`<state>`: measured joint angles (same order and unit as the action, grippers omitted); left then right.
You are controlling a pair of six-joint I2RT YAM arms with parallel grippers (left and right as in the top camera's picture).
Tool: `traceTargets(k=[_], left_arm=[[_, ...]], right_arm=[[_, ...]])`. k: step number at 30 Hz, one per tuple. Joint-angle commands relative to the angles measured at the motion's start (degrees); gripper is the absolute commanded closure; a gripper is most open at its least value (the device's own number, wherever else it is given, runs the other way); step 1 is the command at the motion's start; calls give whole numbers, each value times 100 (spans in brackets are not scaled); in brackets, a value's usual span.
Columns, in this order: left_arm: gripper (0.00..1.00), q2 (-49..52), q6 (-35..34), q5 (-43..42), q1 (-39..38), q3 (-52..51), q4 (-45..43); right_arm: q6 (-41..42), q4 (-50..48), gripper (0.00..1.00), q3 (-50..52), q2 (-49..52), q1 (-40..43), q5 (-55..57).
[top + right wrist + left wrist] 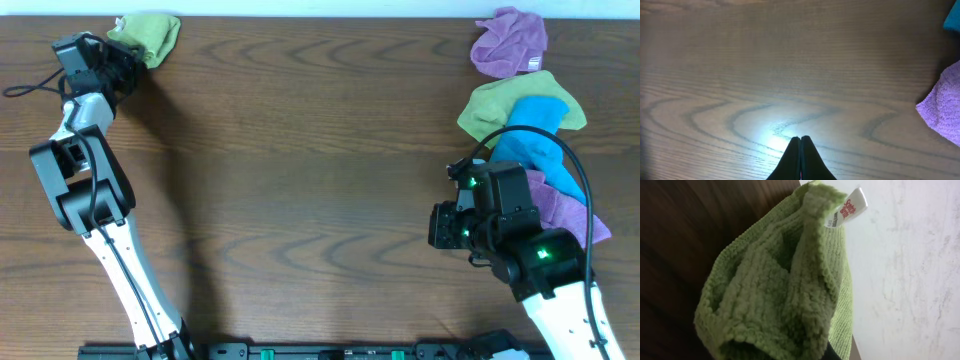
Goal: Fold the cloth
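Cloth (pixel 152 35) bunched at the table (pixel 300 130) corner
Left hand (pixel 120 57) at its edge, grip we cannot tell — we pull gently inward; right hand (pixel 800 140) pinched shut, empty.

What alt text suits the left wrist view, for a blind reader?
A bunched lime-green terry cloth fills the frame, a white tag with red lettering at its top. Dark wooden table lies left, a pale surface right.

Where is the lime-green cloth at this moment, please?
Overhead view: the cloth sits bunched at the table's far left corner, right by the left gripper.
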<state>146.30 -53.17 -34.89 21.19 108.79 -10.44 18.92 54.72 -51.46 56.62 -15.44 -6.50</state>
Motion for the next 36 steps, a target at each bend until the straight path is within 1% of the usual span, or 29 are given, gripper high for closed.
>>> traceTargets(k=[1, 10, 11, 12, 13, 14, 16, 20, 26, 29, 32, 36], left_arm=[[94, 125, 4, 120, -116, 140, -11], [94, 125, 85, 87, -173, 140, 13], [93, 125, 85, 81, -166, 140, 13], [60, 125, 85, 79, -162, 140, 13], [2, 125, 85, 39, -162, 140, 17], [5, 125, 85, -22, -162, 140, 37], [5, 125, 85, -96, -160, 140, 149], [5, 125, 96, -280, -66, 140, 654], [5, 118, 192, -1045, 164, 140, 748], [5, 63, 225, -1169, 275, 140, 1261], [5, -42, 544, -1283, 330, 140, 1545], [5, -466, 1130, -1274, 332, 140, 2153]], right_arm=[[105, -33, 99, -7, 2, 46, -42], [105, -52, 99, -7, 2, 46, -44], [103, -50, 99, -7, 2, 46, -44], [103, -52, 99, -7, 2, 46, -44], [103, -52, 99, -7, 2, 46, -44], [103, -52, 98, -7, 2, 46, -44], [103, -55, 99, -7, 2, 46, -44], [103, -57, 99, -7, 2, 46, -44], [103, -114, 99, -7, 2, 46, -48], [103, -214, 98, -7, 2, 46, -151], [103, -245, 99, -7, 2, 46, -199], [103, -280, 98, -7, 2, 46, -238]])
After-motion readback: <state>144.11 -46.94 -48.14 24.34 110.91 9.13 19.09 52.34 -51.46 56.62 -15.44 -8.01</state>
